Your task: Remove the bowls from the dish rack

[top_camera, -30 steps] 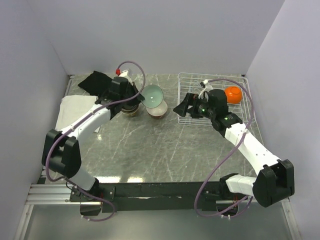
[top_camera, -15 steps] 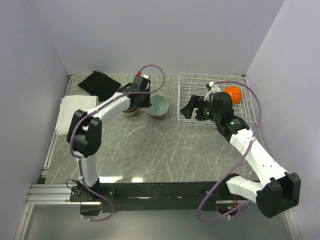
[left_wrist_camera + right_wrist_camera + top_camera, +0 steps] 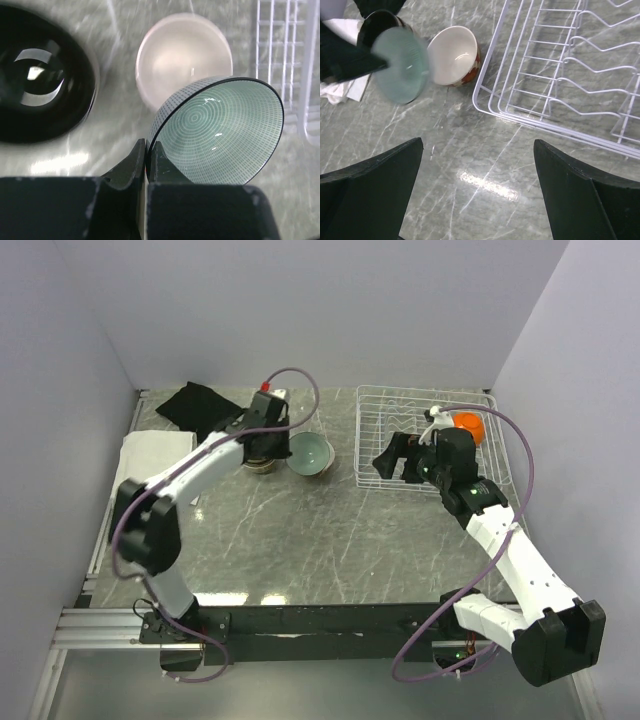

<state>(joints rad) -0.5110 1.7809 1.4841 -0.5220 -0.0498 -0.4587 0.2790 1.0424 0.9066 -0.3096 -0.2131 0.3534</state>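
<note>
The left claw (image 3: 147,152) is clamped on the rim of a green bowl (image 3: 220,132), which tilts over a white bowl (image 3: 182,55) on the surface (image 3: 320,540) beside a dark bowl (image 3: 40,85). The right claw (image 3: 477,145) hangs spread wide by the near left corner of the dish rack (image 3: 555,77). An orange bowl (image 3: 468,423) sits in the rack's far right corner.

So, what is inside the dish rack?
An orange bowl sits at the far right of the rack. Elsewhere only bare prongs show. The right arm covers the near right part, so anything under it cannot be seen.
</note>
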